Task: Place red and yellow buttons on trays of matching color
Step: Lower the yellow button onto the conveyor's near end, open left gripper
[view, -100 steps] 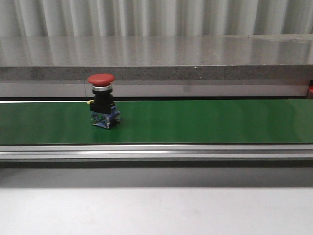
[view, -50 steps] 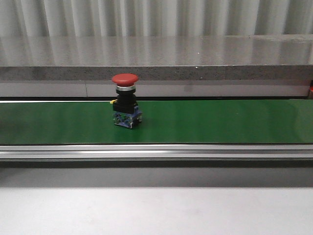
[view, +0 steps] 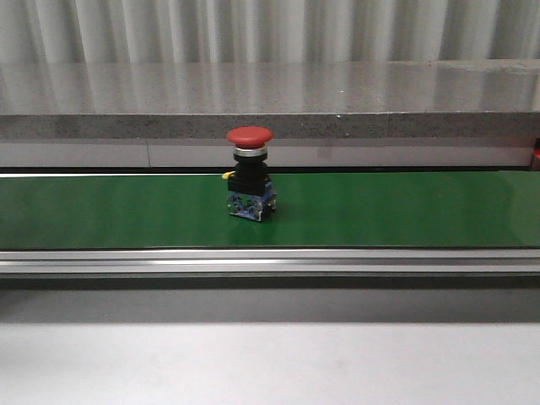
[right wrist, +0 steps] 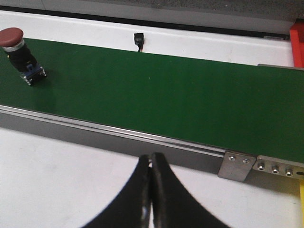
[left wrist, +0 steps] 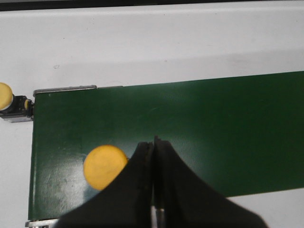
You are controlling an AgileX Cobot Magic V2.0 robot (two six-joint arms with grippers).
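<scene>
Red button point(view: 250, 174) upright on green belt point(view: 405, 209) (mid-left); left gripper point(left wrist: 153, 142) and right gripper point(right wrist: 151, 159) closed, empty.

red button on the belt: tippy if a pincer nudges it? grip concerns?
Probably top-heavy: the red button has a wide mushroom cap above a narrow black body and small blue base, so a push at the cap would likely topple it. It looks rigid, so it should not deform. The domed cap looks smooth and may slip; the squarer body seems the safer grip. It stands upright on the green belt.
</scene>
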